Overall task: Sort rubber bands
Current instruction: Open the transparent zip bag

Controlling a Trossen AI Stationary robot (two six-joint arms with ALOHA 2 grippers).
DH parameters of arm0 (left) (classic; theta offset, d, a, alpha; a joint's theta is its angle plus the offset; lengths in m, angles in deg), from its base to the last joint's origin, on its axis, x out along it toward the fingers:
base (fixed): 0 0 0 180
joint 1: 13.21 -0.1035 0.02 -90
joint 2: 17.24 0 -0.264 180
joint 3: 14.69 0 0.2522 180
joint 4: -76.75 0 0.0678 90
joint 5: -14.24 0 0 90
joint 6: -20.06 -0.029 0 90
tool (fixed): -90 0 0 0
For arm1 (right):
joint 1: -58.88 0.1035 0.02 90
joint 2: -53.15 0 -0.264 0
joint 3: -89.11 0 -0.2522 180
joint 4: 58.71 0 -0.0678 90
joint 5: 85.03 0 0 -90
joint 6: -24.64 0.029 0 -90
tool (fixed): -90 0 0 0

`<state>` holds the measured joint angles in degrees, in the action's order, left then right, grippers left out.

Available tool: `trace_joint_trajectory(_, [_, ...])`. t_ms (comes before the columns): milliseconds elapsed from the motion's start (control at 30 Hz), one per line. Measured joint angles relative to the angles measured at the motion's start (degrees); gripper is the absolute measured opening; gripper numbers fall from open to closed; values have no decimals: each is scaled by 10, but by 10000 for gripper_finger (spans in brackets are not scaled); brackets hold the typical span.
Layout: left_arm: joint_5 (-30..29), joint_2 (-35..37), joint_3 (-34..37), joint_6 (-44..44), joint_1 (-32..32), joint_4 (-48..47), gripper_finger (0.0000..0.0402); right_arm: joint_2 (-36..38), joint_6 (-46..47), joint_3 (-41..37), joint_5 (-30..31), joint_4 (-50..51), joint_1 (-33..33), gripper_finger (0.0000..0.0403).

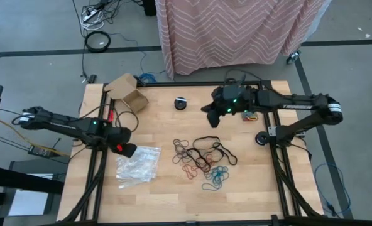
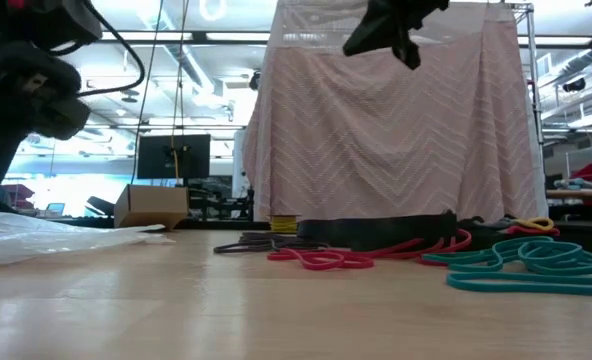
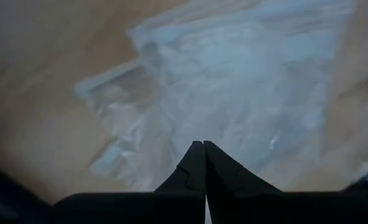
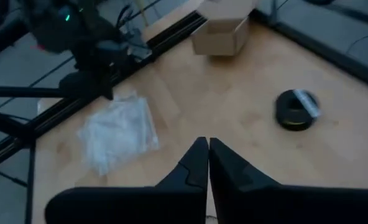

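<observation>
The rubber bands (image 1: pixel 202 158) lie in a loose pile on the table's middle: large black loops, smaller brown and red ones, teal ones nearest the near edge. In the low view the red bands (image 2: pixel 326 258) and teal bands (image 2: pixel 526 262) rest flat on the wood. My left gripper (image 1: pixel 127 150) hovers over the clear plastic bags (image 1: pixel 137 165), shut (image 3: pixel 204 147). My right gripper (image 1: pixel 210 119) hangs high above the table beyond the pile, shut (image 4: pixel 207 144), empty.
A small black round disc (image 1: pixel 181 103) and an open cardboard box (image 1: pixel 128 91) sit near the far edge. A few coloured bands (image 1: pixel 251 115) lie under the right arm. A black knob (image 1: pixel 261 139) sits at the right rail. Bare wood shows along the near edge.
</observation>
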<state>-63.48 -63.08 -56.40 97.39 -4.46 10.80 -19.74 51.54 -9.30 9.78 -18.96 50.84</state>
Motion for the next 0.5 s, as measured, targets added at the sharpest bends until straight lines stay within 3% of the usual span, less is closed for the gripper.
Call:
trace_joint_trajectory(267, [12, -129, 0, 91, 44, 17, 1, 70, -44, 0, -5, 82, -43, 2])
trace_joint_trajectory(500, [64, -255, 0, 126, 70, 123, 1, 120, -81, 0, -23, 135, -65, 1])
